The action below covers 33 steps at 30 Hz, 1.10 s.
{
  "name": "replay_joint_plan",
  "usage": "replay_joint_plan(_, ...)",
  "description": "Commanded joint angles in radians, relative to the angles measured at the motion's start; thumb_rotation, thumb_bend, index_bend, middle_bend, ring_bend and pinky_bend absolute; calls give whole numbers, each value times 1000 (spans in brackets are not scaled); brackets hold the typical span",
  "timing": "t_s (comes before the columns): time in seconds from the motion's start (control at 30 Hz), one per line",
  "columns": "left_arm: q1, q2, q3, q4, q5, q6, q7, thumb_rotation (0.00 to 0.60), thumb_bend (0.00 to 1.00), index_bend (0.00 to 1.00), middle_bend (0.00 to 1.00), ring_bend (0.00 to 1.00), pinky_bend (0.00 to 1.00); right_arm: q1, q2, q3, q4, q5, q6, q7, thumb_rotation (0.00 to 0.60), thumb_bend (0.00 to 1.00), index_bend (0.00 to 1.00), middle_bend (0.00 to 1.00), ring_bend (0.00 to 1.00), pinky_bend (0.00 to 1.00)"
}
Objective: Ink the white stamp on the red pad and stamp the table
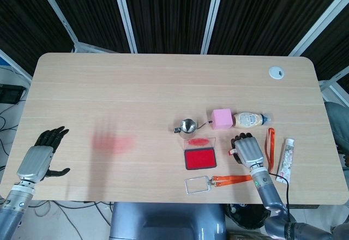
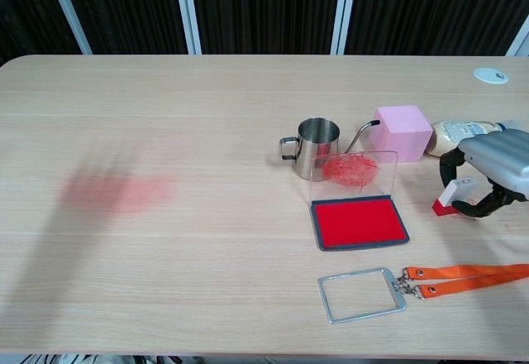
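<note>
Behind the pale wood-grain table hung dark slatted panels split by white bars. At the table's near left edge the left hand hovered with its fingers spread, holding nothing. A smeared red ink stain marked the bare wood to its right, well apart from everything else. Near the middle stood a small steel pitcher, and just in front of it the red ink pad lay open with its clear lid upright and smudged red. A clear badge holder on an orange lanyard lay nearer the front edge. A pink cube and a mayonnaise bottle sat behind. The right hand curled around the white stamp, which stood on the table right of the pad. A tube lay further right, and 1 white cable grommet was set in the far corner.
</note>
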Motion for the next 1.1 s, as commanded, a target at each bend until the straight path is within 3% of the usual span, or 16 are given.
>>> replay_joint_plan(0.03, 0, 0, 0, 0, 0, 0, 0, 600, 14, 0, 0, 0, 0, 1, -1, -1, 3, 0, 1, -1, 600, 464, 606, 491, 326, 311)
replay_joint_plan(0.73, 1, 0, 0, -2, -3, 3, 2, 600, 14, 0, 0, 0, 0, -1, 15, -23, -10, -39, 40, 19, 600, 612, 718, 612, 451, 386)
replay_joint_plan(0.87, 2, 0, 0, -2, -4, 5, 1, 600, 14, 0, 0, 0, 0, 1, 54, -32, -62, -58, 44, 15, 600, 612, 743, 633, 478, 428)
replay_joint_plan(1.1, 2, 0, 0, -4, -4, 4, 3, 600, 14, 0, 0, 0, 0, 6, 164, -38, -244, -69, 36, -6, 600, 612, 765, 653, 502, 453)
